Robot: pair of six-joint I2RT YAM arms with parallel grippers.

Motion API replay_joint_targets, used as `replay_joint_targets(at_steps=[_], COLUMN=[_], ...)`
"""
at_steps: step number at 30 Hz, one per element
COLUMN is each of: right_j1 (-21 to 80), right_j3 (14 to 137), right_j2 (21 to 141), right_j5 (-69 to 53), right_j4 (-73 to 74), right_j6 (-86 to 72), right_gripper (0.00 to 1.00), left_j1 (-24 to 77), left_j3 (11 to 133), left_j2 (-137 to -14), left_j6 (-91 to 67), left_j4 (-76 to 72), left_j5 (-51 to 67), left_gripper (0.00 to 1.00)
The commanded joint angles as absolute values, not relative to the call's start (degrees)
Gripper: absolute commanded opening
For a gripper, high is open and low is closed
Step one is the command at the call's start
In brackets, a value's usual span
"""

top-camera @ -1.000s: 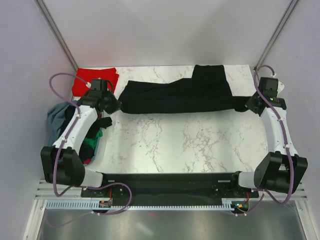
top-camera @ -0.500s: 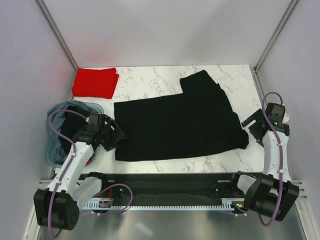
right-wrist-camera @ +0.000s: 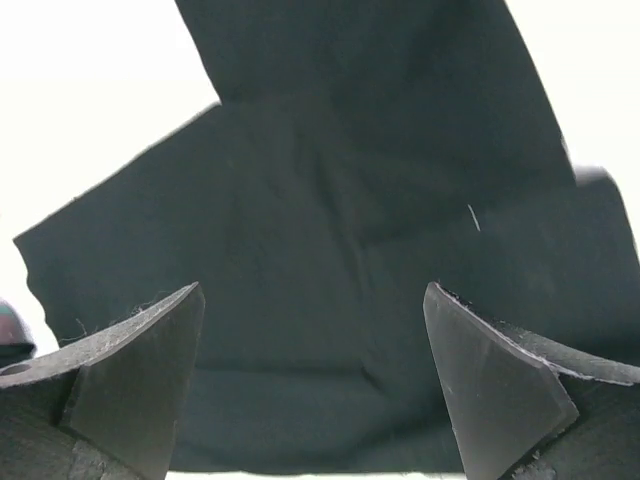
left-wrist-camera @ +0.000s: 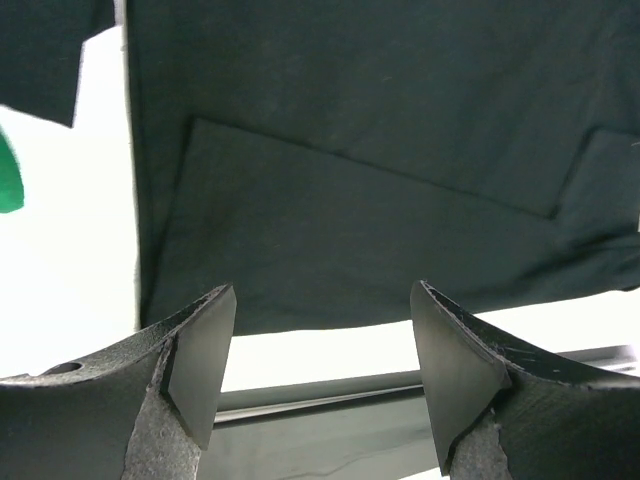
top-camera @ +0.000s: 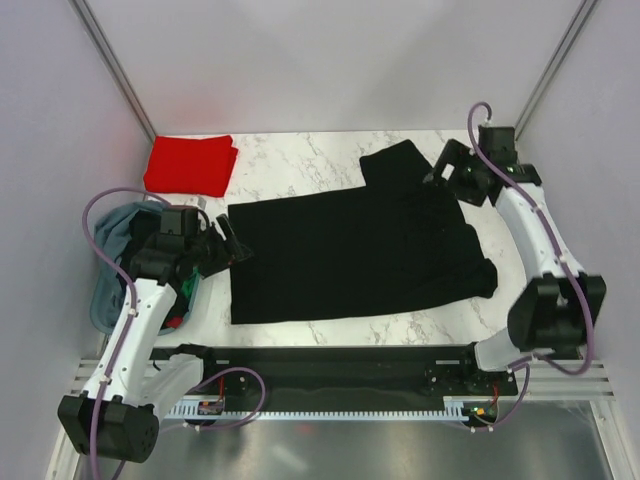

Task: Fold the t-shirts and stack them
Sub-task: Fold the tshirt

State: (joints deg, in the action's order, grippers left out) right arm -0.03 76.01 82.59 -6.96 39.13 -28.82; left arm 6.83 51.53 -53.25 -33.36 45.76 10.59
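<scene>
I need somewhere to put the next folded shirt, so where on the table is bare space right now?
Best free patch: bare marble at the far edge, between the red t-shirt and the sleeve of the black t-shirt. A narrow strip runs along its near hem. Crowded: the left, with tub and left gripper; right gripper hovers far right.

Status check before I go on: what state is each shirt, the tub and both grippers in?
black t-shirt: spread flat, not held.
red t-shirt: folded, lying far-left.
fabric tub: holding unfolded clothes.
left gripper: open, empty, at the black t-shirt's left edge.
right gripper: open, empty, near its far sleeve.
</scene>
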Motion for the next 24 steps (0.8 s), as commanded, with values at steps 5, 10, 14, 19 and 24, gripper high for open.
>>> replay_joint_targets(at_steps=[5, 10, 14, 19, 24], right_j1=[-0.4, -0.4, -0.4, -0.4, -0.4], right_j3=[102.7, 118.5, 121.5, 130.4, 140.5], right_j2=[109.7, 125.6, 132.7, 143.9, 155.3], right_j5=[-15.7, -14.9, -15.4, -9.9, -7.7], right_j4=[34.0, 31.9, 19.7, 13.3, 11.2], right_j6=[-21.3, -21.0, -25.2, -26.1, -26.7], right_gripper=[0.98, 0.98, 0.97, 0.95, 0.93], left_j1=[6.6, 6.6, 6.6, 6.6, 6.6], left_j3=[48.6, 47.6, 47.3, 47.1, 47.0], left_j2=[-51.6, -49.3, -49.0, -47.8, -48.3], left_j6=[-26.7, -26.9, -27.6, -28.3, -28.4], left_j4=[46.2, 43.3, 43.4, 43.7, 43.7], left_j5=[10.0, 9.3, 6.9, 5.1, 4.9], left_gripper=[0.77, 0.76, 0.74, 0.73, 0.72])
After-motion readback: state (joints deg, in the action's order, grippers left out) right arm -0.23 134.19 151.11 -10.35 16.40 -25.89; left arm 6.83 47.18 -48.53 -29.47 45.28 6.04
